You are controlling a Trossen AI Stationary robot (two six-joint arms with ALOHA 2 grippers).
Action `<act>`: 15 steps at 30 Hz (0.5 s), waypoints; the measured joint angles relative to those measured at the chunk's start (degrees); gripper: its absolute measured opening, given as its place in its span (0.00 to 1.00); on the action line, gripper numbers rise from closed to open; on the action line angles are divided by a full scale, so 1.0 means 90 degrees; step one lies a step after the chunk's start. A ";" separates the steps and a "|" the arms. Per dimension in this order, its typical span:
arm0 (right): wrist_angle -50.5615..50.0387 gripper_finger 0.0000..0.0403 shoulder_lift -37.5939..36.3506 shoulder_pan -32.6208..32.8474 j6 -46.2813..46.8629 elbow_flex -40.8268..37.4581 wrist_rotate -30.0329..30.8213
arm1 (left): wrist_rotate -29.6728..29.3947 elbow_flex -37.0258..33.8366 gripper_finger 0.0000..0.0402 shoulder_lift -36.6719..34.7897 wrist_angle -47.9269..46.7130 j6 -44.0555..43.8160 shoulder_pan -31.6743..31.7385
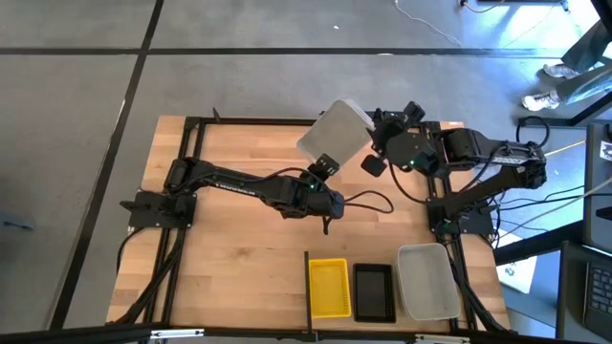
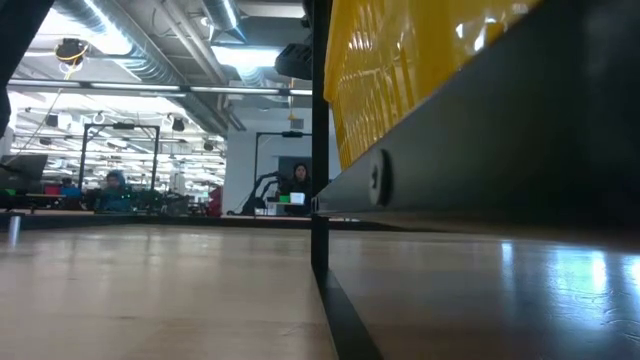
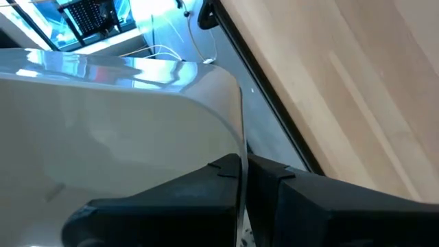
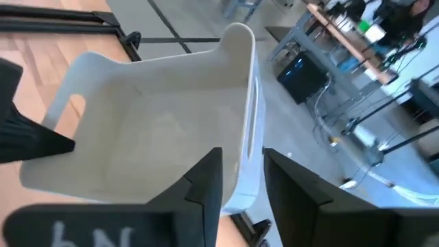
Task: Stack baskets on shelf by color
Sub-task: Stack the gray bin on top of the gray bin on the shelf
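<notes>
The left gripper (image 1: 327,163) is pressed shut on the rim of a translucent grey-white basket (image 1: 335,133), one finger (image 3: 171,206) inside the wall and the other outside it, holding the basket above the far middle of the table (image 1: 229,239); the right gripper (image 1: 375,143) meets the same basket from the opposite side, its fingers (image 4: 206,185) straddling the rim with one inside and one outside, and whether they are pinching the wall or standing just clear of it cannot be told; the basket hangs tilted between the two grippers, its mouth turned toward the right wrist camera and a handle slot showing in the wall farthest from that camera; well apart from it, at the near edge of the table, lies the shelf (image 1: 382,330), with a thin dark divider (image 1: 307,285) upright on its left; on it sit a yellow basket (image 1: 330,287) just beside the divider, then a black basket (image 1: 374,292), then another grey-white basket (image 1: 427,280), side by side; from table height the divider (image 2: 320,150) and the yellow basket (image 2: 400,60) fill the right of the view; in the room beyond, people (image 2: 115,188) sit at desks.
</notes>
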 joint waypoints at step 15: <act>-0.0500 0.28 0.0000 -0.0792 0.0724 -0.0005 -0.0739 | -0.0084 0.0000 0.00 0.0000 0.0025 -0.0006 -0.0072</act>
